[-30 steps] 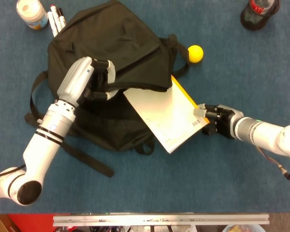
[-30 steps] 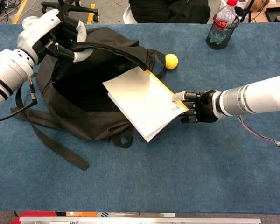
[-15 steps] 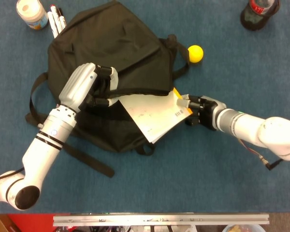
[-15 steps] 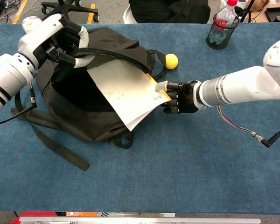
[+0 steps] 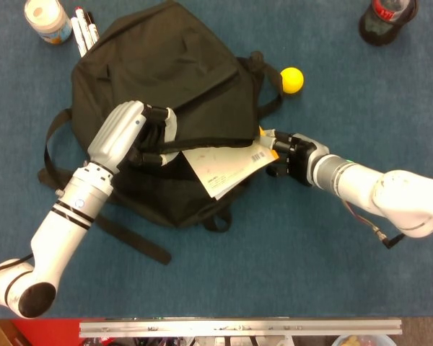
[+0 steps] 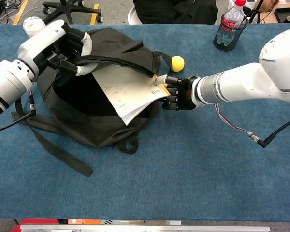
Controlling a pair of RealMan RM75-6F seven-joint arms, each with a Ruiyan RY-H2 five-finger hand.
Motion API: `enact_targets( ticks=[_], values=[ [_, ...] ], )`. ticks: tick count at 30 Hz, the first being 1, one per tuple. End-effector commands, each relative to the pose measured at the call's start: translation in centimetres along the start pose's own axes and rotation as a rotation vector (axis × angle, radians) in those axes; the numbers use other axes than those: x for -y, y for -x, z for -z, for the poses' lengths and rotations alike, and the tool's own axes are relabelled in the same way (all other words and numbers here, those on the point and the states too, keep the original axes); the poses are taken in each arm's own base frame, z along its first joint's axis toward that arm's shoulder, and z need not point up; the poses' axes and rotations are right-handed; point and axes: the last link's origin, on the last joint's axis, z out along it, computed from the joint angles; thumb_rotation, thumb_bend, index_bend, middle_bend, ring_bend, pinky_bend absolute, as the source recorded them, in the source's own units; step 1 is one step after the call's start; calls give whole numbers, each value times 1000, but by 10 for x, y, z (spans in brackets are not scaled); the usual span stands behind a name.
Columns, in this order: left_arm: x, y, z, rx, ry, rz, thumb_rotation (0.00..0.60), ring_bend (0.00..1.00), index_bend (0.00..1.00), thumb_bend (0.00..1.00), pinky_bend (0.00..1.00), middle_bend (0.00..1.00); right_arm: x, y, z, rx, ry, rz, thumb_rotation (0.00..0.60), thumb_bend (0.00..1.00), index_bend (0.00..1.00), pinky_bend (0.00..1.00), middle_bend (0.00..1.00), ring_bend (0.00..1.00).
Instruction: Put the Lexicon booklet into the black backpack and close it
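Note:
The black backpack (image 5: 166,79) (image 6: 96,121) lies on the blue table with its mouth held open. My left hand (image 5: 133,133) (image 6: 63,43) grips the upper flap's edge and lifts it. The Lexicon booklet (image 5: 227,167) (image 6: 125,92), white with a yellow edge, is partly inside the opening; its right end still sticks out. My right hand (image 5: 289,151) (image 6: 179,92) holds that outer corner at the bag's right rim.
A yellow ball (image 5: 292,79) (image 6: 177,63) lies just beyond the right hand. A bottle in a dark cup (image 5: 386,18) (image 6: 229,29) stands at the far right. A white jar (image 5: 47,18) and markers (image 5: 83,29) sit far left. Straps (image 5: 130,238) trail toward the front.
My right hand has pushed the booklet leftward, deeper under the flap; much less of it shows. The left hand keeps holding the flap up, almost still.

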Motion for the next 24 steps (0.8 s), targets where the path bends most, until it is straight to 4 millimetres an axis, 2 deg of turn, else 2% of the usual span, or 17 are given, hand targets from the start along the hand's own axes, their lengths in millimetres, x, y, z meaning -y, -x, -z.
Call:
enact_targets(
  ticks=[1,13,24],
  values=[
    [-1,0,1,2,2,1,600,772,737,328,938,799,0,3,1,4,-23,-30,600,721,883,824,787,666],
    [-9,-4,16,31,14,22,600,773,737,328,938,799,-8,4,1,26,-81,-88,600,716,882,824,780,666],
    [-12,-6,19,40,12,37,600,772,736,327,938,798,-11,8,-1,55,-108,-124,600,716,883,825,745,629]
  ],
)
